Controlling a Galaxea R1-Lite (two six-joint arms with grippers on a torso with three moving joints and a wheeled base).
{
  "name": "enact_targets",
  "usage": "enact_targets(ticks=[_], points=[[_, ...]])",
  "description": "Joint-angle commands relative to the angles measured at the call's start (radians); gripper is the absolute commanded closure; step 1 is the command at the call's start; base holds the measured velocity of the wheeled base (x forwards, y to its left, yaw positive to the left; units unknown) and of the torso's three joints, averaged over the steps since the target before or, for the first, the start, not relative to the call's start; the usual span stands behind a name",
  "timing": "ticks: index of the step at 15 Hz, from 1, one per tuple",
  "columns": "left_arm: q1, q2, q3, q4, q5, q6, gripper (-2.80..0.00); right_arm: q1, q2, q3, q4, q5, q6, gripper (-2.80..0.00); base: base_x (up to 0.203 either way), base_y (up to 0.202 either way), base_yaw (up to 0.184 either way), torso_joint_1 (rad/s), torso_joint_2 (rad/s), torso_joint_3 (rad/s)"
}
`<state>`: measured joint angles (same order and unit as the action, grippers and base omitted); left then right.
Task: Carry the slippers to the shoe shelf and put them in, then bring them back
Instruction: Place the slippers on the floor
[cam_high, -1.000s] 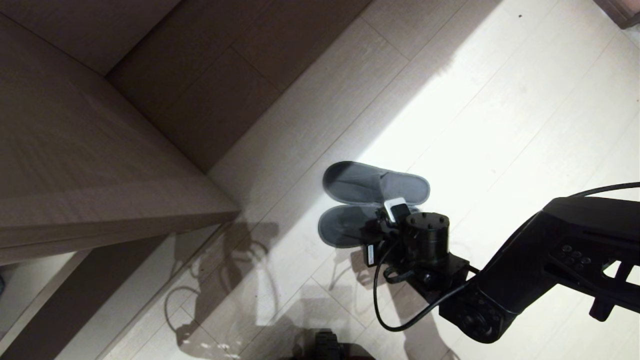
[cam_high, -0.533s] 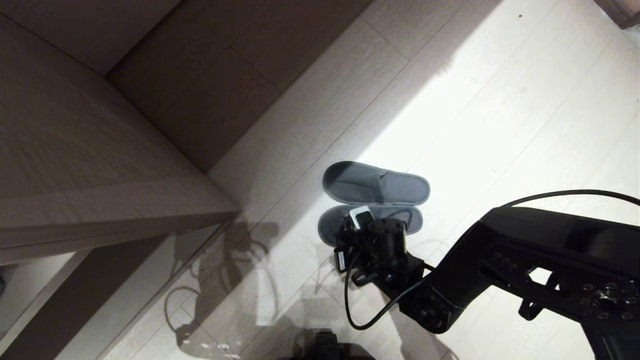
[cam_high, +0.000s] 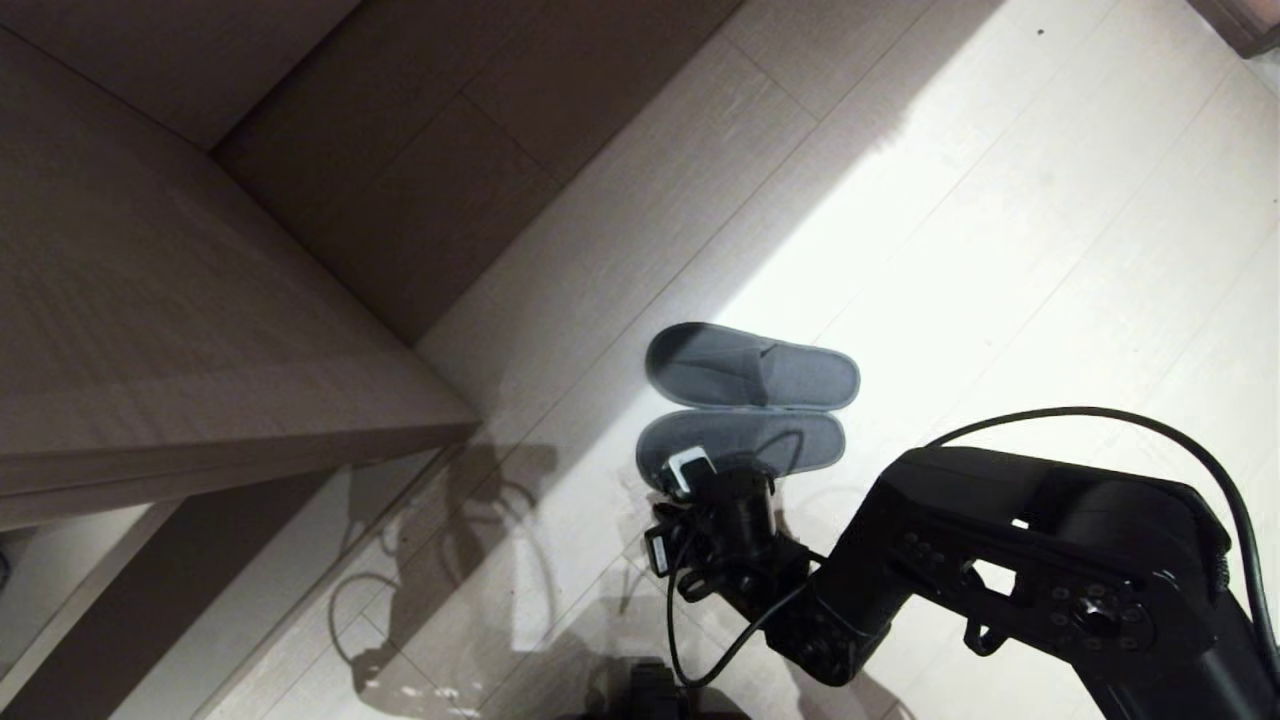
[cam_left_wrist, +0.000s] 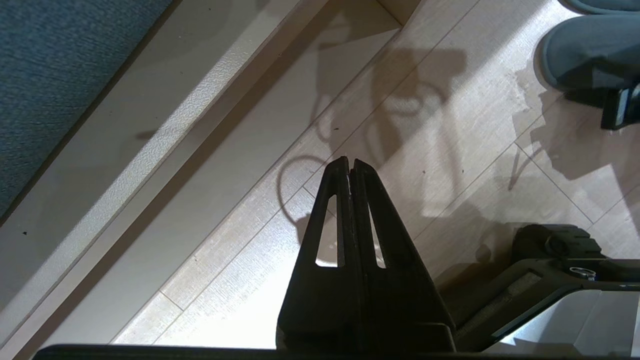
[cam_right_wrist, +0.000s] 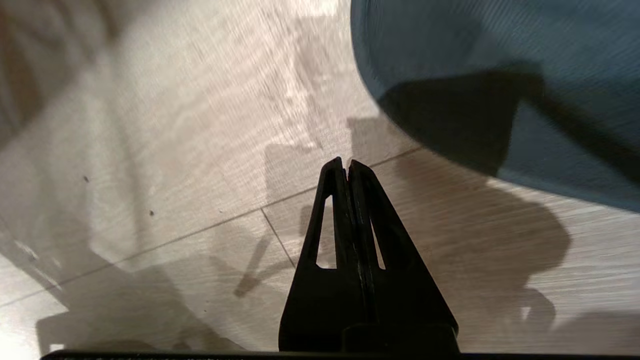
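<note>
Right pincer: fingers pressed together, empty, poised low over the floor just beside the toe end of the nearer slipper, not touching it. Left pincer: fingers pressed together, empty, above bare floor planks. The slippers lie side by side, edges touching, flat on the pale plank floor in the lit patch. A wood-laminate unit stands farther off to the robot's left, well apart from the slippers. No legible writing or brand marks.

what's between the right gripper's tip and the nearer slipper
Only bare floor, partly in shadow. In the right wrist view the right gripper, shut, is just short of the slipper.
</note>
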<state>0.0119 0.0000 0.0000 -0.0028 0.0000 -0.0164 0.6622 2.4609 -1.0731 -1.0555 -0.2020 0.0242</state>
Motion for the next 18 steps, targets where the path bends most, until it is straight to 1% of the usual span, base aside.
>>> enact_targets(ticks=[1,3,5,10,12,15,18], points=[[0.0,0.001,0.0,0.0,0.0,0.0,0.0,-0.008,0.052,-0.034,-0.006,-0.005,0.0,0.0,0.0,0.0,0.0,0.0,0.0,0.0],[0.0,0.0,0.0,0.0,0.0,0.0,0.0,-0.02,0.064,-0.055,-0.005,-0.021,-0.004,0.0,0.0,0.0,0.0,0.0,0.0,0.0],[0.0,0.002,0.0,0.0,0.0,0.0,0.0,-0.037,0.075,-0.078,-0.004,-0.072,-0.034,0.0,0.0,0.0,0.0,0.0,0.0,0.0],[0.0,0.002,0.0,0.0,0.0,0.0,0.0,-0.058,0.103,-0.108,-0.006,-0.074,-0.043,0.0,0.0,0.0,0.0,0.0,0.0,0.0],[0.0,0.002,0.0,0.0,0.0,0.0,0.0,-0.064,0.112,-0.143,-0.004,-0.075,-0.046,0.0,0.0,0.0,0.0,0.0,0.0,0.0],[0.0,0.002,0.0,0.0,0.0,0.0,0.0,-0.085,0.12,-0.204,-0.002,-0.077,-0.08,0.0,0.0,0.0,0.0,0.0,0.0,0.0],[0.0,0.0,0.0,0.0,0.0,0.0,0.0,-0.118,0.139,-0.265,0.033,-0.078,-0.096,0.0,0.0,0.0,0.0,0.0,0.0,0.0]])
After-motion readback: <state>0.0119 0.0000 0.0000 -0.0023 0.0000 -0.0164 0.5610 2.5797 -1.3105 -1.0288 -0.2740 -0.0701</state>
